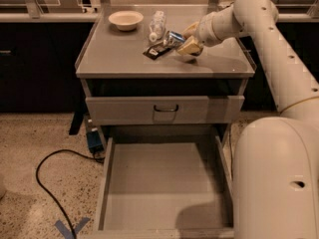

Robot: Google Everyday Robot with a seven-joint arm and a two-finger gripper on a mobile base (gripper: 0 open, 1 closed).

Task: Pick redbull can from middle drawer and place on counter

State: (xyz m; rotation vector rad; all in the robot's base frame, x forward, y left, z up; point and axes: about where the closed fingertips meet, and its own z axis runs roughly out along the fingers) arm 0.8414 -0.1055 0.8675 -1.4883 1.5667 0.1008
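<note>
The redbull can (175, 38), silver and blue, is tilted in my gripper (185, 41), just above the counter (124, 59) near its middle right. The gripper is shut on the can, with its pale fingers (189, 46) around the can's right end. The can's left end is close to the flat black packet (155, 51). The middle drawer (164, 183) is pulled out below, and its grey floor is bare.
A white bowl (125, 20) and a clear plastic bottle (157, 24) lie at the back of the counter. A closed drawer front with a loop handle (165, 108) sits above the open drawer. A black cable (47, 176) runs over the speckled floor at left.
</note>
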